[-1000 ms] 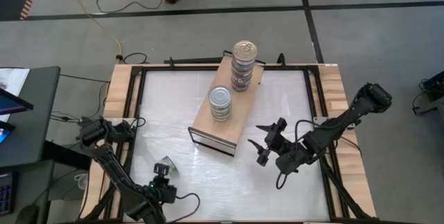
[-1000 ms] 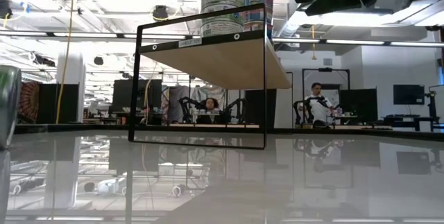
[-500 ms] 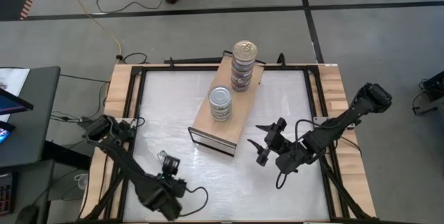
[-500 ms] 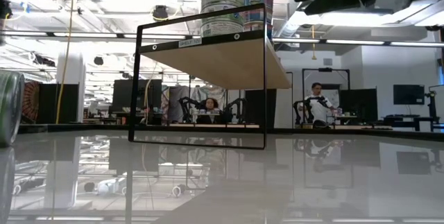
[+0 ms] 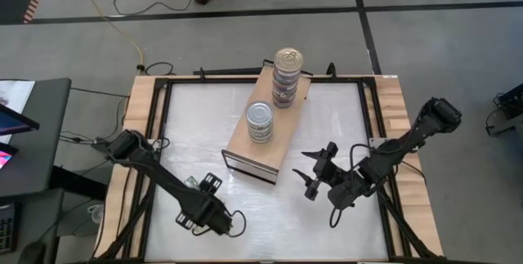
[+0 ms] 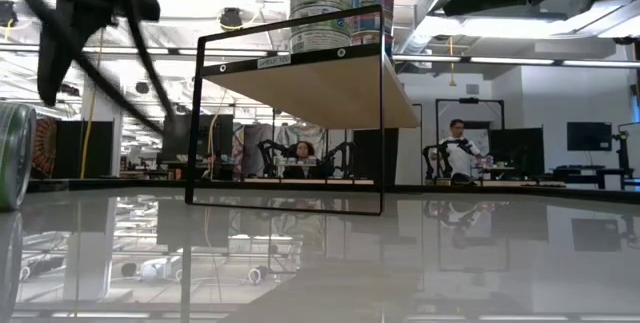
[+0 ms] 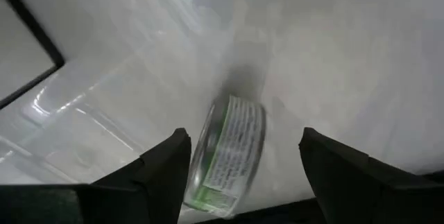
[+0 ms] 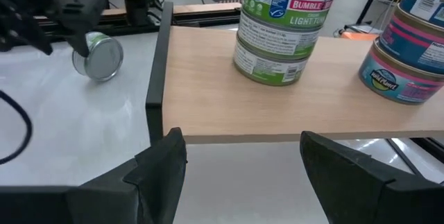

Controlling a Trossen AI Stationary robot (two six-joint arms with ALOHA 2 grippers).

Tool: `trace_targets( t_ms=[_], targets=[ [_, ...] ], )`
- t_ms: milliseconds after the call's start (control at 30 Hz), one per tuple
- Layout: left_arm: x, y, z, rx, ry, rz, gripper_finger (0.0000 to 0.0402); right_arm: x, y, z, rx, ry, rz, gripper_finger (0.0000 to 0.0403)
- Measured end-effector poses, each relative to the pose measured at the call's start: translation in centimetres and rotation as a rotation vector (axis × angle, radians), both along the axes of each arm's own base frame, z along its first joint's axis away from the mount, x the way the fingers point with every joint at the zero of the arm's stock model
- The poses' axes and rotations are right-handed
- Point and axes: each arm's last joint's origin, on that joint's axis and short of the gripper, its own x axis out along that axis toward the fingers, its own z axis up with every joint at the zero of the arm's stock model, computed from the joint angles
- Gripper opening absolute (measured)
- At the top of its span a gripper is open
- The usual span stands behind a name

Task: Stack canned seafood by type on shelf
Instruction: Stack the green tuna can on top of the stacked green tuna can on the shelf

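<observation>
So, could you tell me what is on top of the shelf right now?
On the shelf stand two stacks of cans: a shorter green-labelled stack and a taller pink-and-blue stack. The board under each stack is covered.

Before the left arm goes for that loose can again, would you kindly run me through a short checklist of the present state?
1. Left gripper fingers apart, nothing held: ok.
2. Loose green-labelled round metal can lying flat for a grasp: not ok, it stands on its edge on the white table.
3. Can between the left fingers: ok in the left wrist view.
4. Green-labelled can stack on the light wooden shelf upright: ok.
5. Taller pink-labelled stack upright: ok.
6. Right gripper open, beside the shelf: ok.
</observation>
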Motion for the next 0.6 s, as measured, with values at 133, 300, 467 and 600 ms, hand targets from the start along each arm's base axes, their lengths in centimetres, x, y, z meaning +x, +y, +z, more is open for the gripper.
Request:
trace_targets(
  t_ms=[133, 300, 467, 600],
  targets=[
    [-0.2, 0.7, -1.0, 0.024, 0.042, -0.073, 0.0252, 0.0, 0.0, 0.0, -0.002, 0.001, 0.000, 0.0305],
    [-0.8, 1.2, -2.4, 0.052, 0.093, -0.132, 0.0252, 0.0, 0.0, 0.0, -0.002, 0.002, 0.000, 0.0305],
    [-1.1, 1.4, -3.6, 0.044, 0.105, -0.133, 0.0251, 0.1, 0.0, 0.1, 0.002, -0.005, 0.002, 0.0305],
    [-1.1, 1.4, -3.7, 0.054, 0.101, -0.122, 0.0228, 0.1, 0.0, 0.1, -0.002, -0.003, 0.003, 0.0305]
  ],
)
